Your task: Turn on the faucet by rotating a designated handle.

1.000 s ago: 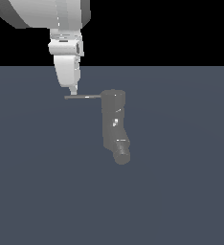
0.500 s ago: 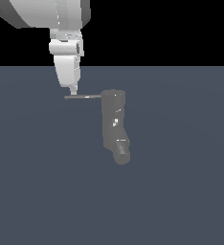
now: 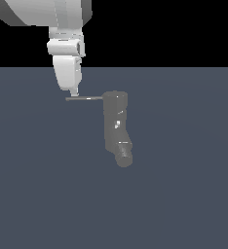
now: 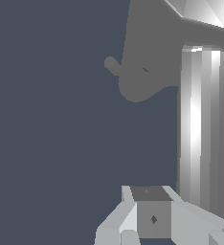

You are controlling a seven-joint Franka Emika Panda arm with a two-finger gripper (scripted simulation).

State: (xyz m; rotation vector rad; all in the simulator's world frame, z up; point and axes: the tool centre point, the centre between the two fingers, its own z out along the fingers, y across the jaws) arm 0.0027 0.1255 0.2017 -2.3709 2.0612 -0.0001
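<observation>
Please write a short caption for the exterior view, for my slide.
Panda claw poised at the free end of the thin handle projecting from the grey faucet.

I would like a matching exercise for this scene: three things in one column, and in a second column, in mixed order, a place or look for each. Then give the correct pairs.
Things:
1. faucet
2. handle
3. gripper

Descriptions:
A. white, coming down from above, its tip right at the outer end of the rod
B. dull-grey upright body with a short angled spout end at its lower part
C. thin dark rod sticking out sideways from the top of the body, toward the exterior view's left

Pairs: 1-B, 2-C, 3-A
</observation>
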